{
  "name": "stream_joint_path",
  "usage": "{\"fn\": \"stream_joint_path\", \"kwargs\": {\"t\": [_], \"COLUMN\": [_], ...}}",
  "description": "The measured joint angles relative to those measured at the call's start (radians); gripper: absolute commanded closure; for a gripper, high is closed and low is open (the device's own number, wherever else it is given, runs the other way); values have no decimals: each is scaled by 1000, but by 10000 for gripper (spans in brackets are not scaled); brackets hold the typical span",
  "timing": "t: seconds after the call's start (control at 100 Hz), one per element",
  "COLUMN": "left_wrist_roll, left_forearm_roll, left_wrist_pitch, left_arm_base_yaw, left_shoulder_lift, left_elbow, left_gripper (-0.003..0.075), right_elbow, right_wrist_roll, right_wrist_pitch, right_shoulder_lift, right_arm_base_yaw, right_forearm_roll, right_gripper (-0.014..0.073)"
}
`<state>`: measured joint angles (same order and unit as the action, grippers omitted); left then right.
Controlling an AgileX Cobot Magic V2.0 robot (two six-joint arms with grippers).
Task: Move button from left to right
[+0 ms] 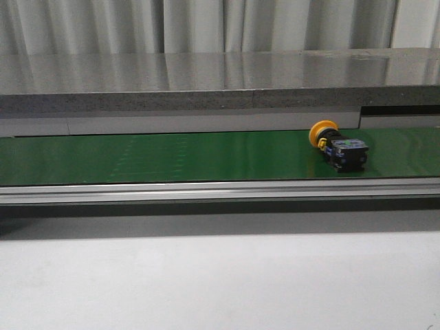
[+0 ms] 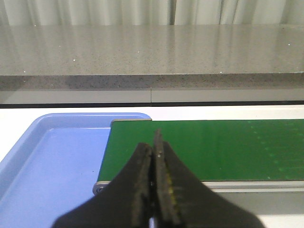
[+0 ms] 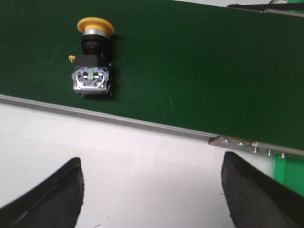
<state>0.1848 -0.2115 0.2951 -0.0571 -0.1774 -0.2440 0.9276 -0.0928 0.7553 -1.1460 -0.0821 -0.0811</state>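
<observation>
Button [image 1: 338, 145] lies on its side on the green belt [image 1: 172, 157], right portion. Right fingers [image 3: 152, 190] spread wide, prob. hovering short of it; left fingers [image 2: 154, 190] pressed together, empty. Centre over the black body before you close.

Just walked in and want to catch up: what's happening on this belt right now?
Nothing is being held. The button lies on its side on the green belt, toward the right end. The right gripper hovers near it with jaws wide open. The left gripper is shut and empty at the belt's other end, beside a blue tray.
</observation>
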Motion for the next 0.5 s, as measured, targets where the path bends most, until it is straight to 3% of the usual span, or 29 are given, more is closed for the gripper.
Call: {"fn": "stream_joint_path", "kwargs": {"t": [0.5], "left_wrist_roll": [0], "left_forearm_roll": [0], "left_wrist_pitch": [2], "left_arm_base_yaw": [0], "left_shoulder_lift": [0], "left_elbow": [0], "left_gripper": [741], "right_elbow": [203], "right_wrist_roll": [-24], "right_wrist_pitch": [-53], "right_shoulder_lift": [-373], "right_arm_base_yaw": [0], "right_forearm_roll": [3], "right_gripper": [1]}}
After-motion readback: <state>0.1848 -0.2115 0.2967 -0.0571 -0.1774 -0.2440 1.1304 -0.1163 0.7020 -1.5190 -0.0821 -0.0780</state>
